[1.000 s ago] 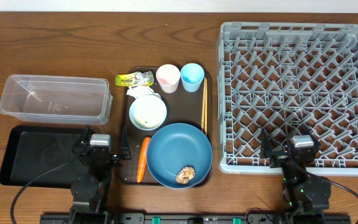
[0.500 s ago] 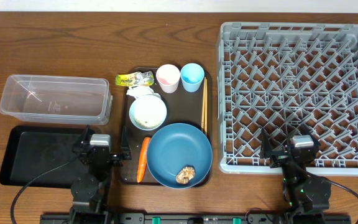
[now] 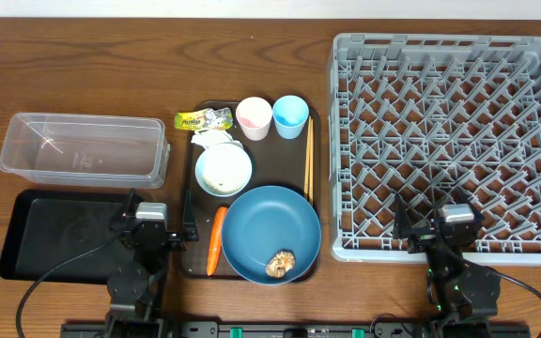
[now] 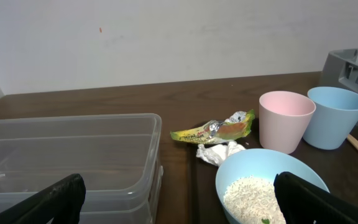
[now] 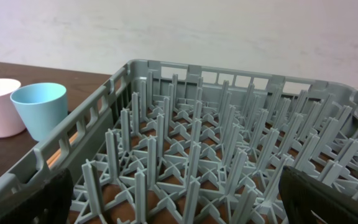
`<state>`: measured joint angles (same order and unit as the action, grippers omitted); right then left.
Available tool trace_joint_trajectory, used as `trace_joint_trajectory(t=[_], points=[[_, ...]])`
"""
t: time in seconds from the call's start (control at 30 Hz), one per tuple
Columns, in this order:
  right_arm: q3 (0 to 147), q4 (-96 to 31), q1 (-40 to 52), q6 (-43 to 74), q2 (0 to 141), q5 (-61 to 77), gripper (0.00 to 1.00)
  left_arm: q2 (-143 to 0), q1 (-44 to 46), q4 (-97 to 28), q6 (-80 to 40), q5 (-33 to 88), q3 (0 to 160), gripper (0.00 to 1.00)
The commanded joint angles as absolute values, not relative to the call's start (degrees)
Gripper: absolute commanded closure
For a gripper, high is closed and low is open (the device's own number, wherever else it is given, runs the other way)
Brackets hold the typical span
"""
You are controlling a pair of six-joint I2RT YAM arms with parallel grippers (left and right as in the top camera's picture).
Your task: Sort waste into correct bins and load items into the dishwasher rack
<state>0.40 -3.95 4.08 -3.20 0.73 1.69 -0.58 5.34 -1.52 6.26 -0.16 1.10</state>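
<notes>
A dark-brown serving tray (image 3: 189, 192) holds a pink cup (image 3: 254, 117), a light-blue cup (image 3: 290, 115), chopsticks (image 3: 309, 155), crumpled paper (image 3: 216, 137), a pale bowl (image 3: 201, 174) of rice (image 3: 224, 170), a carrot (image 3: 215, 240) and a blue plate (image 3: 252, 221) with a brown lump (image 3: 281, 264). A yellow-green wrapper (image 3: 203, 119) lies at its far left corner. My left gripper (image 3: 158, 222) is open and empty by the black tray (image 3: 54, 230). My right gripper (image 3: 435, 225) is open and empty at the grey rack's (image 3: 449, 141) near edge.
The clear tub (image 3: 83, 148) stands behind the black tray. The left wrist view shows the tub (image 4: 67, 149), wrapper (image 4: 213, 129), bowl (image 4: 247, 165) and both cups. The right wrist view shows the rack's pegs (image 5: 216, 143) and the light-blue cup (image 5: 40, 109).
</notes>
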Motion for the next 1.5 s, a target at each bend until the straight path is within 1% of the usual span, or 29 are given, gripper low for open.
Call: trace_joint_trajectory(t=[0.0, 0.27, 0.37, 0.53, 0.73, 0.8, 0.9, 0.97, 1.1, 1.2, 1.4, 1.47], points=[[0.3, -4.1, 3.6, -3.5, 0.7, 1.9, 0.01, -0.3, 5.2, -4.1, 6.9, -1.0, 0.2, 0.02], [0.3, -4.1, 3.6, -3.5, 0.7, 1.9, 0.01, -0.3, 5.2, -4.1, 6.9, -1.0, 0.2, 0.02], [0.3, -4.1, 3.6, -3.5, 0.7, 1.9, 0.01, -0.3, 5.2, -2.2, 7.7, -0.9, 0.2, 0.02], [0.3, -4.1, 3.6, -3.4, 0.7, 1.9, 0.01, -0.3, 5.2, -2.9, 7.6, 1.1, 0.2, 0.02], [0.3, -3.5, 3.6, 2.8, 0.7, 5.2, 0.01, -0.3, 5.2, -2.9, 1.7, 8.7, 1.0, 0.02], [0.3, -0.1, 3.6, 5.5, 0.7, 5.3, 0.01, -0.3, 5.2, -2.2, -1.5, 9.1, 2.5, 0.02], [1.1, 7.8, 3.6, 7.3, 0.7, 8.8, 0.01, -0.5, 5.2, -2.8, -1.8, 9.7, 6.7, 0.02], [4.2, 7.7, 3.6, 8.3, 1.2, 9.3, 0.01, -2.2, 5.1, -4.7, -1.8, 9.6, 11.0, 0.02], [15.0, -2.5, 3.6, 10.3, 6.9, 9.7, 0.01, -11.5, 5.1, -12.6, -3.2, 9.7, 22.2, 0.02], [25.9, -12.9, 3.6, 11.1, 16.1, 10.9, 0.01, -22.4, 5.2, -20.9, -4.1, 10.1, 32.9, 0.02], [50.5, -32.1, 3.6, 11.1, 41.8, 15.0, 0.01, -48.4, 5.2, -43.2, -4.4, 13.0, 59.8, 0.02], [57.8, -37.5, 3.6, 11.1, 49.4, 17.3, 0.01, -54.7, 5.2, -48.4, -4.4, 14.6, 66.8, 0.02]])
